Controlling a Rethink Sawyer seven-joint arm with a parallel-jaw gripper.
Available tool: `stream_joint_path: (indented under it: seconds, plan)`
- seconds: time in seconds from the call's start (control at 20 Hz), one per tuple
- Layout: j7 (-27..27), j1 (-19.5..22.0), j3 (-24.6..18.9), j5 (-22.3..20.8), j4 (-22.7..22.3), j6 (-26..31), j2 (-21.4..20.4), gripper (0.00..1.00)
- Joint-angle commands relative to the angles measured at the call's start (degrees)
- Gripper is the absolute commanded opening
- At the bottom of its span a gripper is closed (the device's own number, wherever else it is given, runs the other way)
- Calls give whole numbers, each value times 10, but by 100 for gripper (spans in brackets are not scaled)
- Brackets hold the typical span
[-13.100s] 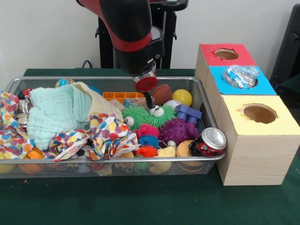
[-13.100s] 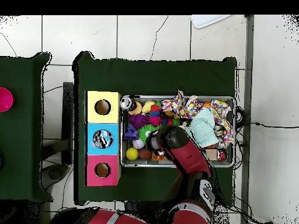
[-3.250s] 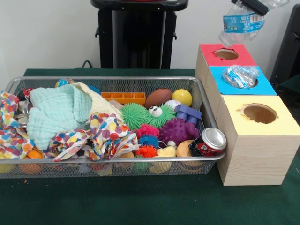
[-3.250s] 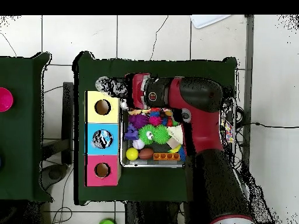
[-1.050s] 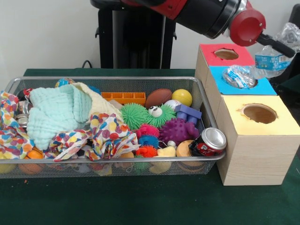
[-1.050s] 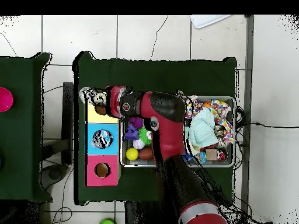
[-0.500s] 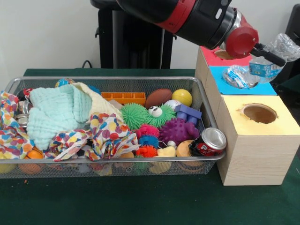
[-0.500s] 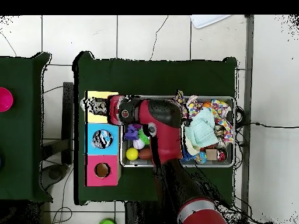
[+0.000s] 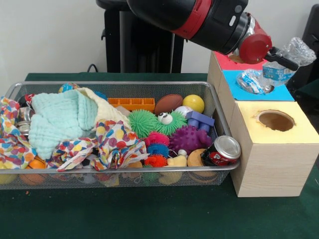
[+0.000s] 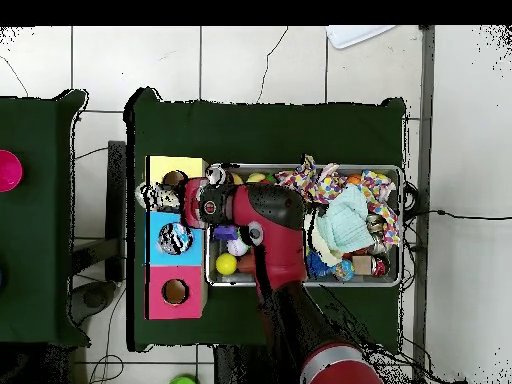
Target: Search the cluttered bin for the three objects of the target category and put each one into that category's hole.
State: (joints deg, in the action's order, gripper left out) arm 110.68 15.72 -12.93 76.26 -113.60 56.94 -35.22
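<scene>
From the front, the red and black arm (image 9: 199, 17) reaches across from the upper left, and its gripper (image 9: 282, 56) is clamped on a crumpled clear bottle (image 9: 289, 57) with a blue label, carried in the air above the far right side of the wooden box (image 9: 264, 149). Just below and to the left of the gripper, the hole (image 9: 256, 82) in the blue panel already has another clear bottle (image 9: 251, 80) sitting in it, standing a little proud of the rim. The red-topped hole (image 9: 240, 57) lies behind the wrist, the yellow-topped hole (image 9: 275, 120) below and nearer the camera. Well to the left of the gripper sits the bin (image 9: 119, 177), full of spiky balls, cloths and a drink can (image 9: 222, 150) (lying at the corner closest to the box). From overhead, the gripper (image 10: 168, 194) and its bottle (image 10: 155, 195) hang over the seam between the yellow and blue panels, the filled blue hole (image 10: 175, 238) just beside them, the bin (image 10: 395, 275) partly covered by the arm (image 10: 265, 225).
</scene>
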Motion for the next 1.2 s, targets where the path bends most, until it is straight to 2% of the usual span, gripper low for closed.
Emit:
stream_joint_path:
  seconds: [0.05,0.4,0.65,1.05,1.2]
  plan:
    - [-224,-5,-14,38,-66,-44,-3,0]
    - [-247,-16,-10,72,-92,-46,-8,0]
    - [-257,-20,-7,76,-99,-46,-5,0]
    - [-268,-37,8,101,-129,-33,-24,0]
    - [-285,-36,7,107,-127,-35,-8,0]
